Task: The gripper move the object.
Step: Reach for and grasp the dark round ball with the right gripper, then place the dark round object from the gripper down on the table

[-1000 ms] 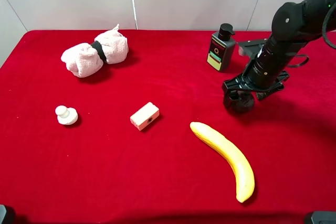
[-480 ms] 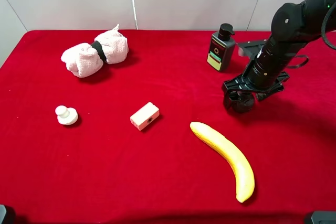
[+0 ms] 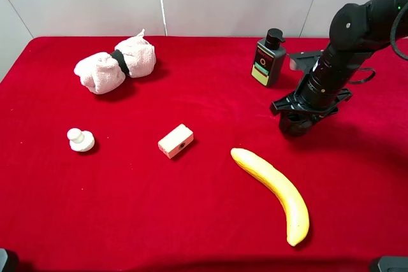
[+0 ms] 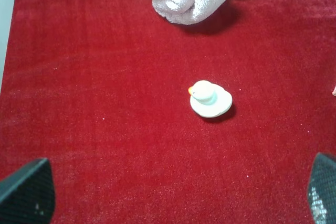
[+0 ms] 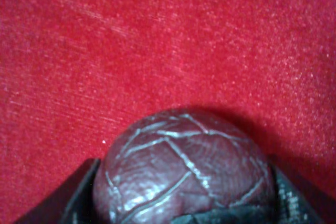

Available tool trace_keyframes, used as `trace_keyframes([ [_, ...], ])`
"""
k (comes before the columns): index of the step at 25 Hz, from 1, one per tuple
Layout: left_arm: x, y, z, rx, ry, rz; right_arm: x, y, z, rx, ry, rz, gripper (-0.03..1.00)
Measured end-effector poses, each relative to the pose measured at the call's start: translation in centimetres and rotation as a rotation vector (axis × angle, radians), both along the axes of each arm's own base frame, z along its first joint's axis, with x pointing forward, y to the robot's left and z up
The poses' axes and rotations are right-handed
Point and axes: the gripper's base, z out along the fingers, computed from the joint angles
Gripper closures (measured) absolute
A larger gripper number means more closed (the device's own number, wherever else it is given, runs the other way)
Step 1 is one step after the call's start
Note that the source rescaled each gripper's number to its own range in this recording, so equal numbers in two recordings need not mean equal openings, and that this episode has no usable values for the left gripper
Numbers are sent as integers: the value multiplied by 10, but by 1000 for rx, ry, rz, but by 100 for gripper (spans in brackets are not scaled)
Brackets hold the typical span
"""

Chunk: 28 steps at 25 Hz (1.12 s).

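Observation:
The dark maroon round fruit (image 5: pixel 184 171), with a cracked, wrinkled skin, sits on the red cloth between my right gripper's two black fingers (image 5: pixel 84 198), which press against both its sides. In the exterior high view the right gripper (image 3: pixel 295 122) points down at the cloth right of centre, just below the soap bottle, and it largely hides the fruit there. My left gripper (image 4: pixel 174 188) is open and empty, with only its fingertips (image 4: pixel 26 190) showing. It hovers high and well away from the white knob-shaped piece (image 4: pixel 210 98).
A yellow banana (image 3: pixel 275 190) lies in front of the right gripper. A dark pump bottle (image 3: pixel 270 58) stands just behind it. A cream block (image 3: pixel 175 140), the white knob piece (image 3: pixel 81 139) and a rolled pink towel (image 3: pixel 116 64) lie to the left.
The right gripper has shifted slightly to the right and its fingers have drawn in around the fruit. The other objects have not moved.

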Motion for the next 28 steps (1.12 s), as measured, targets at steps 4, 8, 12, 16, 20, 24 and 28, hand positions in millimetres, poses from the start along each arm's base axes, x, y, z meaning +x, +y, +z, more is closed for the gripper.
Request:
trace_keyframes([
  [4,0,0,0,0,0,0,0,0,0,4,2,-5,95],
  [8,0,0,0,0,0,0,0,0,0,4,5,-6,95],
  [12,0,0,0,0,0,0,-1,0,0,3,7,-5,95],
  [16,0,0,0,0,0,0,-1,0,0,3,8,-5,95],
  [20,0,0,0,0,0,0,-1,0,5,8,-4,-5,95],
  [24,0,0,0,0,0,0,-2,2,10,7,1,5,95],
  [28,0,0,0,0,0,0,0,12,20,17,-22,32,95],
])
